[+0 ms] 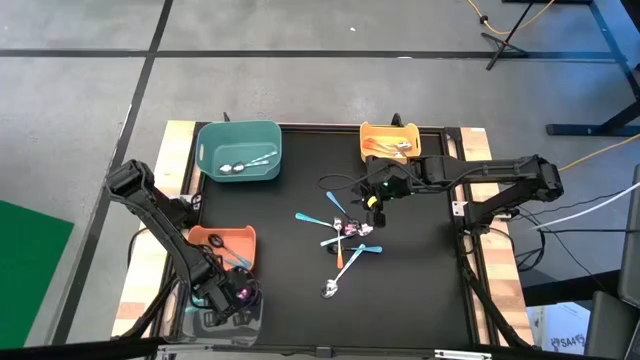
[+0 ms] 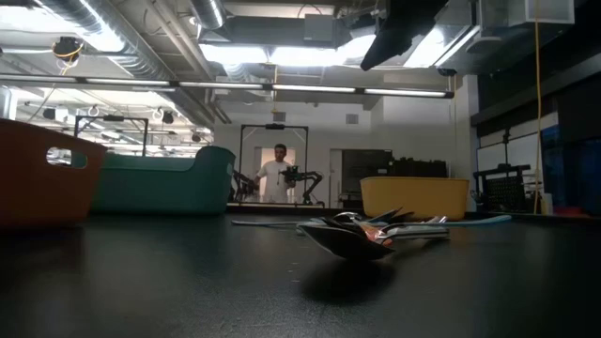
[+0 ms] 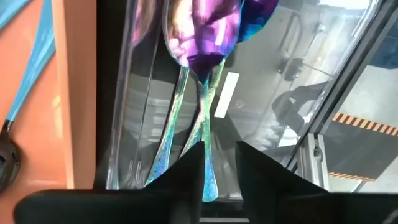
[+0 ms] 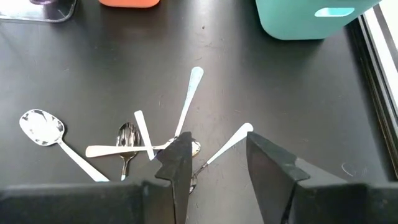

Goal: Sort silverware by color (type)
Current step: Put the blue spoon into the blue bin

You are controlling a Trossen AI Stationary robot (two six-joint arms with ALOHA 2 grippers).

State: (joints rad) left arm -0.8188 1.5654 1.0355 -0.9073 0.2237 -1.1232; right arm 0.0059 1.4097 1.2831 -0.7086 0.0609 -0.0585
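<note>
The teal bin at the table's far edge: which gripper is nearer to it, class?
Right. The right gripper hangs over the spoon pile, a short way across from the teal bin. The left gripper is at the near edge, over the clear bin, on the near side of the orange bin.

In the left wrist view the purple spoons (image 3: 205, 37) are cut off at the picture's edge; the clear bin (image 1: 225, 318) is largely hidden by the left arm.

The thin iridescent purple-rainbow metal spoons (image 3: 205, 56) gleam mirror-glossy inside a clear, shiny plastic bin (image 3: 134, 124). The small silver metal spoon (image 1: 331, 289) is polished and reflective on the matt black table mat (image 1: 420, 290). The teal plastic bin (image 1: 238, 150) and the orange plastic bin (image 1: 222, 238) look smooth; the table's edges (image 1: 176, 150) show pale wood.
</note>
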